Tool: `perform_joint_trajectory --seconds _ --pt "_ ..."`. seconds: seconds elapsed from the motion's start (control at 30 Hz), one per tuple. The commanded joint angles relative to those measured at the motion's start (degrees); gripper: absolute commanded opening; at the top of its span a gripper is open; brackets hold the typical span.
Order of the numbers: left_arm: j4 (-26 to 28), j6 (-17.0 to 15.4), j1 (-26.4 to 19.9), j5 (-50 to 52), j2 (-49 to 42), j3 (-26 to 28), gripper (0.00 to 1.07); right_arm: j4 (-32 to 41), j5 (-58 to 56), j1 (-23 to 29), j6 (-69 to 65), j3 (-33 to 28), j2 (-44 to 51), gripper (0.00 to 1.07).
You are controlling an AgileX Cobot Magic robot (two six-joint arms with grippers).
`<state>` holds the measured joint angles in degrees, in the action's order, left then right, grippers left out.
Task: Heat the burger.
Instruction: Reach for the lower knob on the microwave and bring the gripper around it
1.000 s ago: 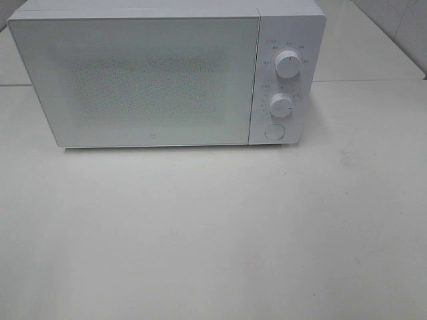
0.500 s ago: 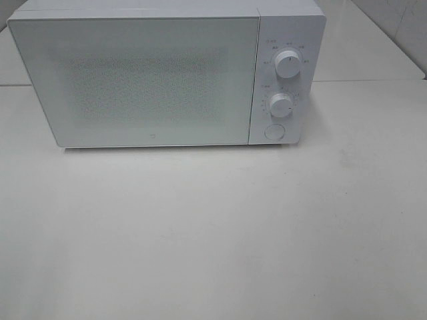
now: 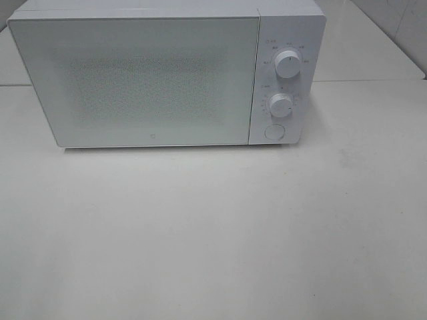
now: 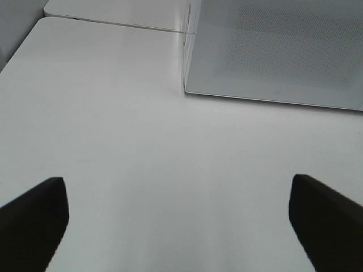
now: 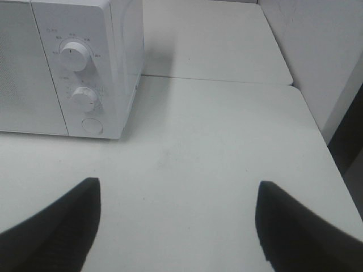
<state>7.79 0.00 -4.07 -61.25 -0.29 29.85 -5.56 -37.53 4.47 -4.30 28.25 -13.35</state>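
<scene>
Only the right gripper has moved since the earlier shots, same scene all round. Biggest thing is the flat white table (image 3: pixel 213 233), and sitting on it is one boxy white microwave (image 3: pixel 287 27) with its pale, dot-patterned door (image 3: pixel 133 80) shut. That door is too hazy to see through, so I can't tell where the burger is; none of the views shows it.

On the microwave's control strip, right of the door, there are two round white knobs, an upper knob (image 3: pixel 287 65) and a lower knob (image 3: pixel 281 105), then one round white button (image 3: pixel 273 132) under them. The markings around the knobs are too small to read, and the microwave's top runs out of the high view.

Both grippers sit well in front of the microwave. The left gripper (image 4: pixel 176 181) has its two dark fingers (image 4: pixel 34 221) spread wide, gripping nothing. Same for the right gripper (image 5: pixel 177 184), dark fingers (image 5: pixel 62 226) wide apart. Only the fingertips show.
</scene>
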Motion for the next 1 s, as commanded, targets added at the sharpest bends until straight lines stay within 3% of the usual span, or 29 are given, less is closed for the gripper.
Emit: perform_joint_trajectory --seconds 0.03,0.37,1.0 --pt "0.1 0.0 0.2 0.1 -1.3 -0.2 0.98 0.0 10.1 -0.3 0.6 -1.9 -4.6 0.75" --pt "0.1 0.0 0.2 0.1 -1.3 -0.2 0.98 0.0 29.9 -0.3 0.6 -5.4 -18.0 0.75" --pt "0.1 0.0 0.2 0.1 -1.3 -0.2 0.98 0.0 62.4 -0.3 0.6 -5.7 -43.3 0.75"
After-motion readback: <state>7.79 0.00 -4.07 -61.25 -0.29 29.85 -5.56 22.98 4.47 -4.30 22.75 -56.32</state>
